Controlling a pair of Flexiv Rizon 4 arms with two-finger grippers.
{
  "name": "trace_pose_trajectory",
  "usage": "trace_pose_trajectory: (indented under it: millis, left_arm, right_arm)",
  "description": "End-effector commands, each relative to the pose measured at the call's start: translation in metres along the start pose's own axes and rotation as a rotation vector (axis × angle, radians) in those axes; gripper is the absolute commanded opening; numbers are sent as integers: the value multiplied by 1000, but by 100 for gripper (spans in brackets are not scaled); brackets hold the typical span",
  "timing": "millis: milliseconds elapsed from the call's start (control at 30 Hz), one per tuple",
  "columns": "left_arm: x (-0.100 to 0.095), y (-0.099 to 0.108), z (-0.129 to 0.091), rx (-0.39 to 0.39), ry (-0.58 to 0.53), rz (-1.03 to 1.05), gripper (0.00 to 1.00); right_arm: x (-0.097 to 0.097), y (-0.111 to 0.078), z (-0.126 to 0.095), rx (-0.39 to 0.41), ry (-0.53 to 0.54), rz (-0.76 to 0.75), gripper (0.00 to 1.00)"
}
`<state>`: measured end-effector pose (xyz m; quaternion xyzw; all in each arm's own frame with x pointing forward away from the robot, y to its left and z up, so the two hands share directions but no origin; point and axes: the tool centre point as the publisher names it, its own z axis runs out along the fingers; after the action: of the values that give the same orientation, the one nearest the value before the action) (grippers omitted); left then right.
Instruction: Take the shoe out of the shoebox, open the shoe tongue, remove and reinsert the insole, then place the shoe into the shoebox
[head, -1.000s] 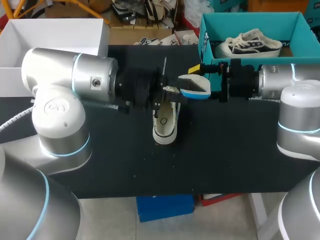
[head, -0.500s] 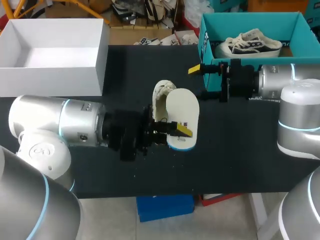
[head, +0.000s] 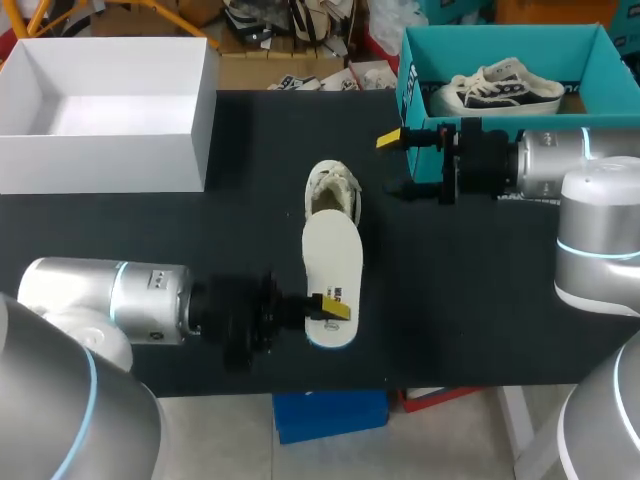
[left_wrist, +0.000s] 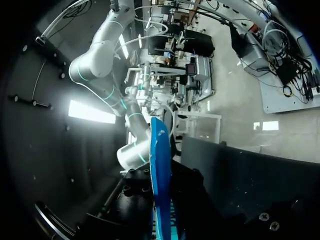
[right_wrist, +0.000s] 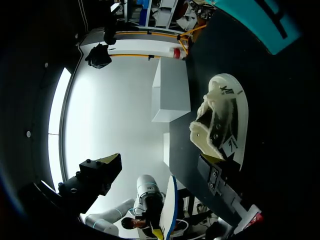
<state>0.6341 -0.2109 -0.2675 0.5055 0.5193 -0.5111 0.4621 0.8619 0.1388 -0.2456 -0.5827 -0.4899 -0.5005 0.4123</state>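
A white shoe (head: 331, 187) lies on the black table (head: 470, 290) at its middle. Its white insole with a blue edge (head: 332, 270) stretches from the shoe's rear toward the near table edge and hides that part of the shoe. My left gripper (head: 325, 310) is shut on the insole's near end. In the left wrist view the insole (left_wrist: 161, 165) stands edge-on out of the left gripper (left_wrist: 162, 222). My right gripper (head: 392, 165) hangs open to the right of the shoe, in front of the teal shoebox (head: 412, 75). The right wrist view has the shoe (right_wrist: 220, 120) ahead of the open right gripper (right_wrist: 160, 162).
The teal shoebox at the back right holds a second shoe (head: 500, 88). A white open box (head: 190, 120) stands at the back left. Bare black table lies to the right of the insole and in front of the right arm.
My left arm has drawn back toward the near edge, carrying the insole from above the shoe's far end down to hang in the air well above the table, over and beyond its rear. The right arm has kept still.
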Motion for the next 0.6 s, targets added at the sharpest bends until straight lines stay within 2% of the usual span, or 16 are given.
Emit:
trace_pose_trajectory:
  millis: [33,367,600]
  left_arm:
    - [16,15,7,-13,-30,44,0]
    - [13,54,6,-24,-44,150,0]
    - [6,94,7,-32,-40,169,0]
  right_arm:
    - [0,-1,1,-3,-2,0,100]
    - [0,-1,1,-3,-2,0,100]
    - [0,-1,1,-3,-2,0,100]
